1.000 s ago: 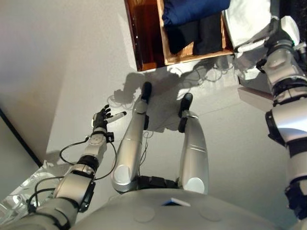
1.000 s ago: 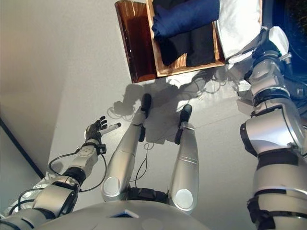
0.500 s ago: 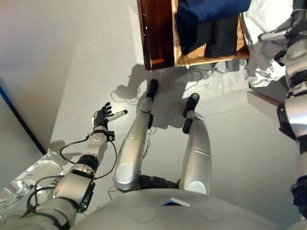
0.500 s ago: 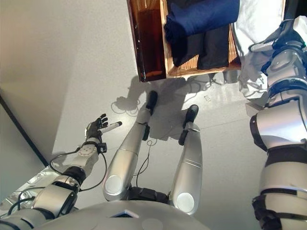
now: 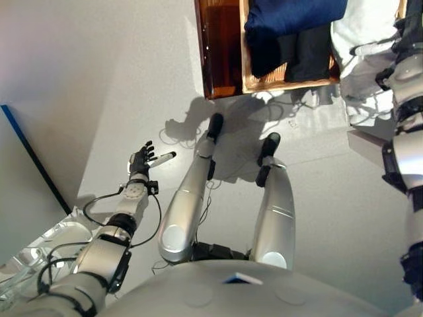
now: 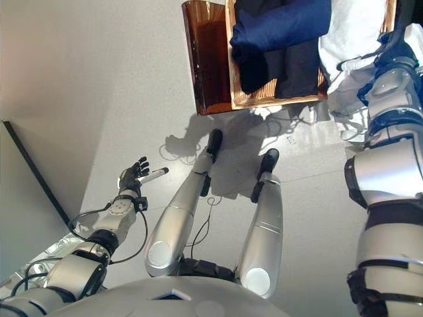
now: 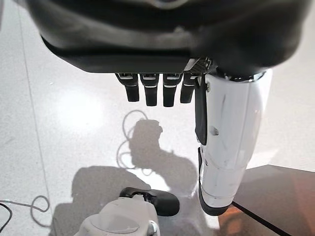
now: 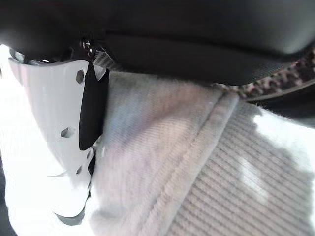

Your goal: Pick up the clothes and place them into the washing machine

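On the left, the left hand hangs over the pale floor, well apart from the clothes. Its fingers are straight and spread, the white thumb stands out to the side, and it holds nothing.

More to the right, at the top of the head views, a brown translucent panel stands just beside a wooden crate. Inside the crate lies a dark blue garment on top of black clothes.

Further right, in the right part of the crate, there is a white garment, which hangs down to the floor. The right hand is at this white cloth, at the right edge of the view. In the right wrist view the white ribbed fabric presses directly against the white thumb and the palm, so the hand seems to grip the garment, but the fingers are hidden and I cannot tell if they are closed.
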`<state>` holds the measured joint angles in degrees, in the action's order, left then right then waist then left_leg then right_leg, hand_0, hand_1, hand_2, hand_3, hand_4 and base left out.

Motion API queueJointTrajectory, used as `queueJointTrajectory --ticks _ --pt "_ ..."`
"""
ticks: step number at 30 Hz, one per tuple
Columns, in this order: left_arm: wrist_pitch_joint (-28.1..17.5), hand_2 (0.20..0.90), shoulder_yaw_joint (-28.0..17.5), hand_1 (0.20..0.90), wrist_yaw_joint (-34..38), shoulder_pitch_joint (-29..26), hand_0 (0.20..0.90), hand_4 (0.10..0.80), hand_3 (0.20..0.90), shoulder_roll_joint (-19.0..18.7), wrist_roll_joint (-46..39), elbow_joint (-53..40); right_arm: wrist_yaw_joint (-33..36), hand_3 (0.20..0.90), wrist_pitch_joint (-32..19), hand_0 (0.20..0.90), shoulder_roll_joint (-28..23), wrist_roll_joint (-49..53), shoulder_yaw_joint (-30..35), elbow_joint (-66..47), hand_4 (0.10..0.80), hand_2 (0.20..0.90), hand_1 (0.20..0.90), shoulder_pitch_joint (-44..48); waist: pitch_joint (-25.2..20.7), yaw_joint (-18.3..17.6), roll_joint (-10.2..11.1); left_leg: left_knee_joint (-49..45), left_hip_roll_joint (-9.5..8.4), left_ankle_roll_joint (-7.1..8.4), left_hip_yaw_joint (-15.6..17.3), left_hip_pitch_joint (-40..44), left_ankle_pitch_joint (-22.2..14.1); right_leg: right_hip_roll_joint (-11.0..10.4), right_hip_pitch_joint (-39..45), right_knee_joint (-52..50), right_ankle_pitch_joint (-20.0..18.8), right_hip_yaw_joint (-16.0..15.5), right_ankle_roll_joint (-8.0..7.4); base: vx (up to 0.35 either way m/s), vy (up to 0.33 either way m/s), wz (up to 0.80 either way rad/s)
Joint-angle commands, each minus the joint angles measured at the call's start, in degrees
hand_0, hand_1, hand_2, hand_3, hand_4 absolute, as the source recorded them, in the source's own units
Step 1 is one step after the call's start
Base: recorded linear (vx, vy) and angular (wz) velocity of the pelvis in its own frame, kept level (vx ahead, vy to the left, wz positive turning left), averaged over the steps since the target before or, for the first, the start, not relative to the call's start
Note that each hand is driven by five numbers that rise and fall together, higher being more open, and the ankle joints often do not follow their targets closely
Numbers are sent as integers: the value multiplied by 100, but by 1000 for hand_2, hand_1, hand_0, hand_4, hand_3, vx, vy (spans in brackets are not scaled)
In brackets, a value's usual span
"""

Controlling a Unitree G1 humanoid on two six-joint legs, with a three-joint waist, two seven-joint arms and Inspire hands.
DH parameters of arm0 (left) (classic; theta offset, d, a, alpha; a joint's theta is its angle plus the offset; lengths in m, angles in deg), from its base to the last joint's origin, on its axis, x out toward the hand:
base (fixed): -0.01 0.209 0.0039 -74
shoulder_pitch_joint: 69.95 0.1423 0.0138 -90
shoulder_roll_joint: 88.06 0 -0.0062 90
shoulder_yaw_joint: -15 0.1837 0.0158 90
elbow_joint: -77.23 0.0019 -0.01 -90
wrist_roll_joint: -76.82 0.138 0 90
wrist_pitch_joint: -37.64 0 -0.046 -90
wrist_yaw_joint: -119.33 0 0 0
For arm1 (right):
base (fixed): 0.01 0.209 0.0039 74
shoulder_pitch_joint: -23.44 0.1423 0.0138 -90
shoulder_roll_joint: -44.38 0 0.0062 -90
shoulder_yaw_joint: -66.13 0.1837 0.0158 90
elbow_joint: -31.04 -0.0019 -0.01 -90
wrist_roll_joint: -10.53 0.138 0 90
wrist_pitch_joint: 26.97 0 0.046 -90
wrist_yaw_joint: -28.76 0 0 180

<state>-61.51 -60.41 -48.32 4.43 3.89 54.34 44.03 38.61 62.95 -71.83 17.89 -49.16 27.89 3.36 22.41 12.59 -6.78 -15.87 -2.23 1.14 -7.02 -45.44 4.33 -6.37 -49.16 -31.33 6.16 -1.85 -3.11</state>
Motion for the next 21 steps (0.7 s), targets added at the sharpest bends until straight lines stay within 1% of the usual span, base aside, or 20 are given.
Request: queueJointTrajectory --ticks 1,2,3,4,5,6,7,8,9,10,11,12,13,14,15,16,17,18,19,21 --pt "-165 900 -150 900 70 410 900 800 900 -142 -97 270 227 200 -402 200 -402 939 13 -228 300 200 200 -159 -363 -61 -67 -214 -300 23 3 291 -628 281 662 1001 -286 24 -40 52 14 1" --pt "-208 900 -155 900 78 481 900 800 900 -142 -71 198 269 200 -552 200 -355 1836 569 -280 300 200 200 -283 -392 -64 -103 -119 -301 22 16 408 -612 255 789 1103 -293 18 -50 0 0 0" --pt "-207 900 -149 900 78 485 900 800 900 -149 -72 196 271 200 -552 200 -355 1837 581 -288 300 200 200 -298 -389 -58 -99 -113 -301 22 17 420 -611 255 800 1107 -294 19 -50 33 18 -1" --pt "-232 900 -173 900 84 507 900 800 900 -139 -99 165 284 200 -620 200 -306 2179 743 -349 300 200 200 -335 -397 -62 -113 -69 -289 20 31 458 -604 259 827 1140 -297 26 -53 0 0 0" --pt "-272 900 -175 900 134 533 900 800 900 -155 -96 94 329 200 -756 200 -172 2952 1171 -453 300 200 200 -459 -407 -66 -147 25 -290 16 60 564 -591 242 925 1219 -312 42 -66 0 0 0" --pt "-272 900 -170 900 134 537 900 800 900 -162 -96 92 333 200 -756 200 -170 2954 1184 -464 300 200 200 -478 -406 -61 -141 32 -290 16 61 575 -589 241 934 1224 -313 44 -66 32 31 -5" --pt "-288 900 -161 900 192 538 900 800 900 -156 -99 84 345 200 -848 200 -31 3512 1506 -500 300 200 200 -625 -428 -72 -165 111 -293 10 71 663 -589 232 1025 1301 -315 78 -80 20 22 -9" --pt "-289 900 -157 900 192 540 900 800 900 -161 -99 85 345 200 -849 200 -30 3514 1514 -506 300 200 200 -636 -425 -67 -160 117 -292 10 73 674 -587 232 1034 1306 -317 80 -80 37 54 -13" --pt "-325 900 -117 900 276 512 900 800 900 -139 -130 84 321 200 -1026 200 218 4331 1863 -672 300 200 200 -764 -431 -81 -192 119 -300 -2 114 720 -605 222 1070 1326 -319 108 -82 18 32 -9" --pt "-325 900 -113 900 277 517 900 800 900 -145 -131 83 324 200 -1028 200 222 4335 1872 -683 300 200 200 -781 -432 -76 -185 119 -299 -2 117 724 -606 222 1074 1326 -318 111 -82 23 59 -10" --pt "-334 900 -92 900 334 491 900 800 900 -129 -151 73 294 200 -1168 200 406 4977 2135 -783 300 200 200 -879 -433 -90 -219 107 -309 -11 137 742 -623 221 1096 1323 -303 149 -75 6 27 -8" --pt "-334 900 -89 900 333 494 900 800 900 -136 -151 74 295 200 -1172 200 412 4985 2143 -794 300 200 200 -895 -434 -85 -212 105 -309 -11 139 745 -625 221 1098 1322 -302 151 -75 20 64 -12" --pt "-359 900 -40 900 430 482 900 800 900 -87 -220 35 316 200 -1400 200 657 5575 2472 -1011 300 200 200 -1044 -445 -110 -259 106 -314 -20 162 763 -644 219 1115 1323 -288 190 -77 15 37 -9" --pt "-358 900 -36 900 432 487 900 800 900 -92 -222 32 322 200 -1403 200 663 5576 2478 -1022 300 200 200 -1058 -447 -106 -254 107 -314 -20 164 766 -644 219 1118 1324 -288 192 -77 23 69 -10" --pt "-370 900 23 900 468 493 900 800 900 -6 -272 15 188 200 -1647 200 953 6193 2836 -1293 300 200 200 -1230 -453 -123 -315 99 -331 -33 174 783 -667 212 1136 1329 -264 233 -85 9 32 -6" --pt "-371 900 31 900 469 498 900 800 900 -11 -274 14 194 200 -1654 200 961 6193 2846 -1311 300 200 200 -1252 -457 -118 -310 100 -331 -34 175 788 -668 212 1141 1330 -263 233 -85 16 65 -11" --pt "-395 900 37 900 485 512 900 800 900 37 -324 11 131 200 -1878 200 1150 6566 3069 -1437 300 200 200 -1308 -480 -110 -370 116 -348 -38 182 805 -675 197 1157 1342 -245 240 -89 7 33 -13" --pt "-396 900 39 900 485 514 900 800 900 36 -326 10 128 200 -1880 200 1150 6568 3069 -1435 300 200 200 -1310 -481 -109 -370 117 -348 -39 183 806 -675 197 1159 1343 -246 241 -89 22 65 -18" --pt "-400 900 37 900 534 542 900 800 900 103 -366 26 109 200 -2221 200 1343 6871 3326 -1814 300 200 200 -1351 -494 -118 -437 138 -368 -46 197 833 -679 192 1179 1365 -244 279 -97 15 32 -14" --pt "-400 900 42 900 537 548 900 800 900 121 -375 27 136 200 -2338 200 1422 6918 3403 -1909 300 200 200 -1395 -496 -122 -462 152 -370 -47 206 857 -680 188 1195 1368 -244 288 -100 16 47 -9"
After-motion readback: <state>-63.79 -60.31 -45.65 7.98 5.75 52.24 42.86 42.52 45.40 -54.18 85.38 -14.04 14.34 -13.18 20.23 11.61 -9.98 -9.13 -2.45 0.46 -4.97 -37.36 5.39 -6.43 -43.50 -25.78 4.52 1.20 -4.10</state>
